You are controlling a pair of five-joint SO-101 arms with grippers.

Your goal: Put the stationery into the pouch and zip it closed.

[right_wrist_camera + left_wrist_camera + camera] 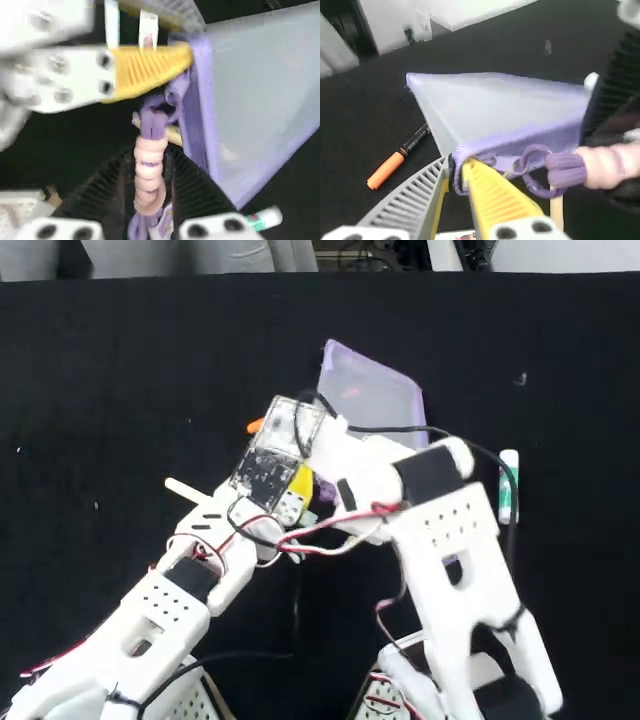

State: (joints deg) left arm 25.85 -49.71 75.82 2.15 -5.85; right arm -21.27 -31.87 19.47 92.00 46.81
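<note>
Likely zip step, marker [385, 170] outside | left gripper [454, 169] clenched on pouch [510, 105] corner | right gripper [148, 161] grasping pull cord [565, 170] | next: straight pull along zip

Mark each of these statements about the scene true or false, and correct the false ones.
1. The left claw is clamped on the edge of the pouch. True.
2. The right claw holds the orange-capped pen. False: it grips the zip cord.
3. The orange-capped pen lies on the table outside the pouch. True.
4. The pouch is green. False: it is purple.
</note>
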